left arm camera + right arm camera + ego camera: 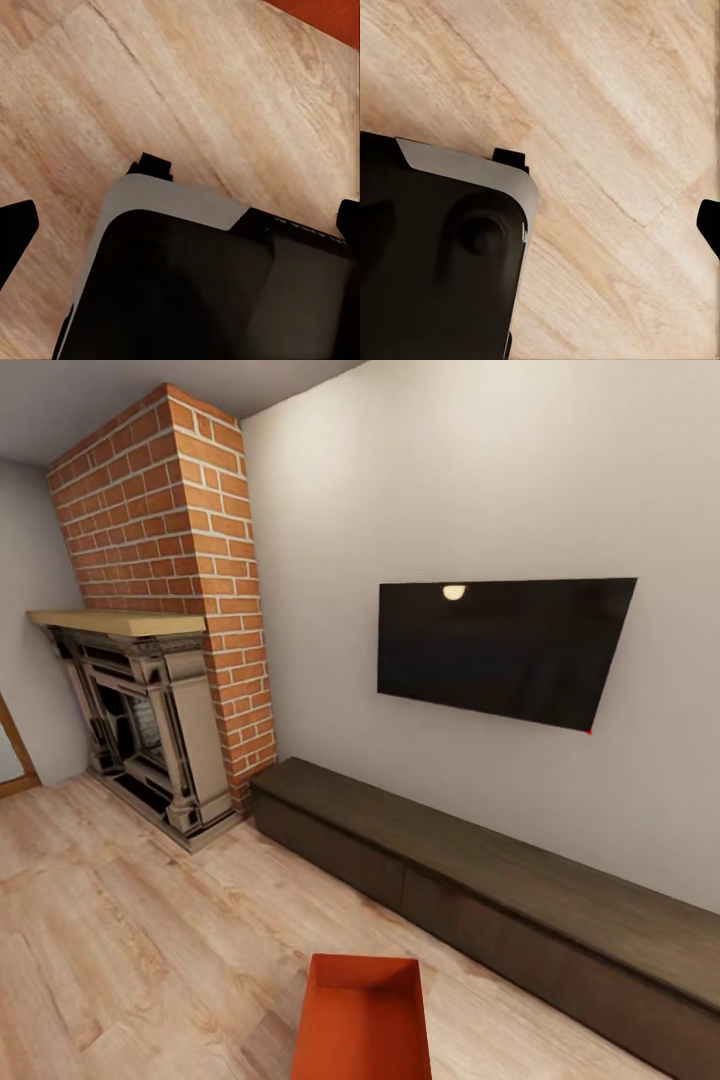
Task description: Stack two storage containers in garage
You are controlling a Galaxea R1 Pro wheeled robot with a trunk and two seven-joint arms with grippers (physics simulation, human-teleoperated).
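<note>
While one storage container (362, 1020) rests on the plank floor (130, 950) beside the TV bench (500, 880), approach squarely; jaws of both arms are open.

The orange-red rectangular plastic bin (362, 1020) looks smooth and matt. It sits on a light wood plank floor (130, 950) with visible grain and a dull sheen. The low dark wooden bench (520, 900) shows faint grain (matt too). The red brick chimney (170, 510) is rough, the black flat wall screen (500, 650) glossy, the white wall (450, 480) plain and matt.
</note>
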